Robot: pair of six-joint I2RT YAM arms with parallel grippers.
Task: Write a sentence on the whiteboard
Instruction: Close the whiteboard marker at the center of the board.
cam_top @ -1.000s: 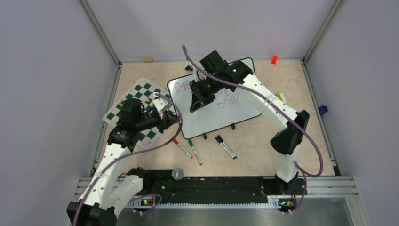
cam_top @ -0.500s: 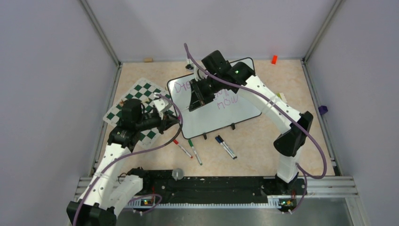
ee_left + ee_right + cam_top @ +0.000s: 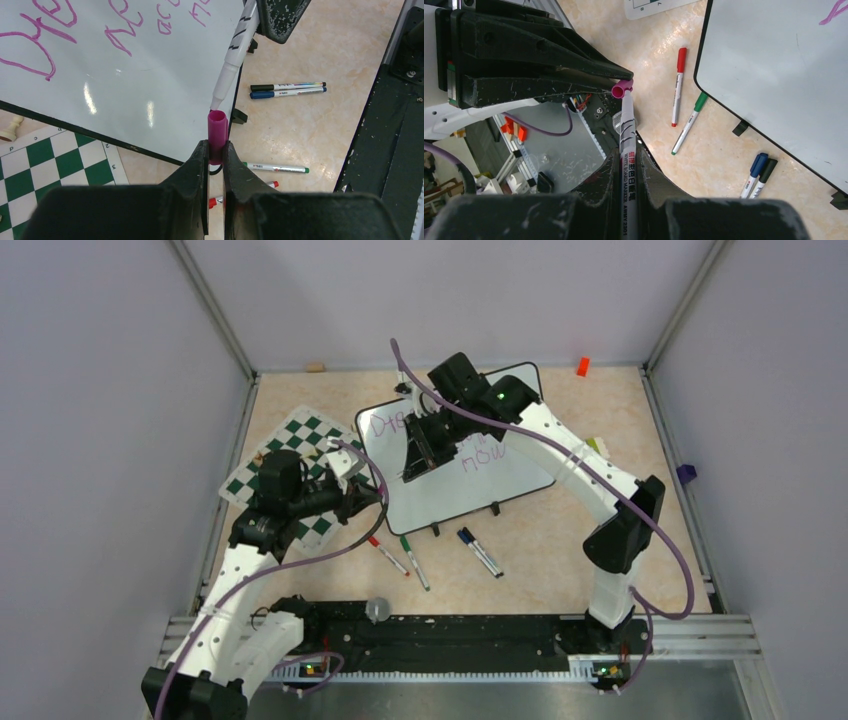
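The whiteboard [image 3: 470, 490] lies tilted on the table, with the purple-pink sentence [image 3: 385, 423] slanting from its far left part to right of its middle. My left gripper [image 3: 216, 150] is shut on a pink marker cap [image 3: 217, 130] beside the board's near left edge. My right gripper [image 3: 628, 160] is shut on a white marker [image 3: 628, 145] above the whiteboard [image 3: 774, 65]. The marker [image 3: 235, 55] points down-left, and its tip sits right at the open mouth of the cap [image 3: 621, 89]. Part of the sentence [image 3: 35, 50] shows on the whiteboard [image 3: 125, 85].
A green-and-white chess mat [image 3: 290, 455] lies left of the board, under my left arm. Red [image 3: 679, 85], green [image 3: 686, 122] and blue and black markers [image 3: 756, 175] lie on the table in front of the board. An orange piece [image 3: 582, 366] sits at the far wall.
The right arm has shifted slightly, its elbow moving right, with the marker staying aimed at the cap. The left arm has not moved.
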